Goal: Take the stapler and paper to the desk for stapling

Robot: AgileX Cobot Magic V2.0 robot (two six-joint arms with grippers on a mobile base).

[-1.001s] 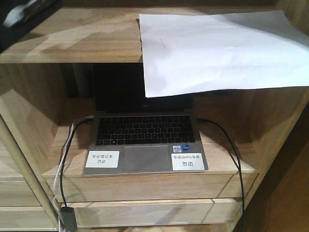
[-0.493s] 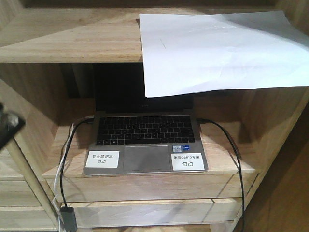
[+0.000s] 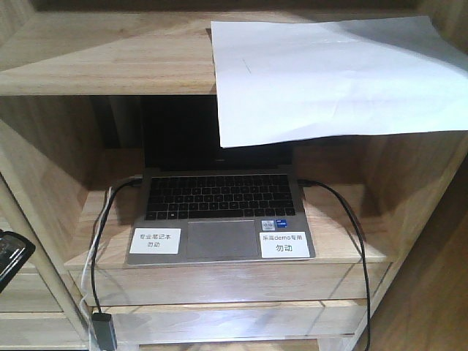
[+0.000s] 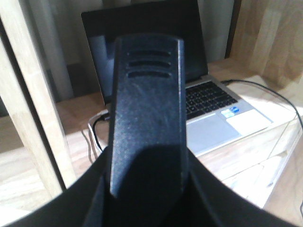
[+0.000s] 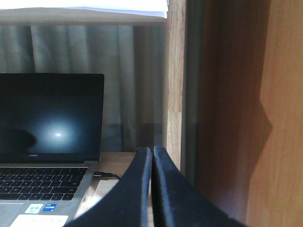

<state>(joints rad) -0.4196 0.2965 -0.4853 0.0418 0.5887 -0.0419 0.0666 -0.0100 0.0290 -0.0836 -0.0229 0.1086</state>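
Mostly shelving: paper point(image 3: 329, 73) on the upper tabletop point(image 3: 110, 51) of the light-wood shelving unit point(image 3: 44, 168), its front edge overhanging the niche point(image 3: 333, 167).
Below it an open laptop point(image 3: 219, 212), screen dark, two black cables point(image 3: 364, 278) trailing off its sides; sun patches on the wood. Jaws of the right gripper point(image 5: 152, 184) clenched together, empty; left gripper point(image 3: 10, 257) low at left, jaws closed on a black stapler.

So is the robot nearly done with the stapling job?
Not nearly. The left gripper seems to hold the black stapler. The paper lies on the top shelf, untouched; the right gripper is shut, empty. Both must reach the desk, not in view.
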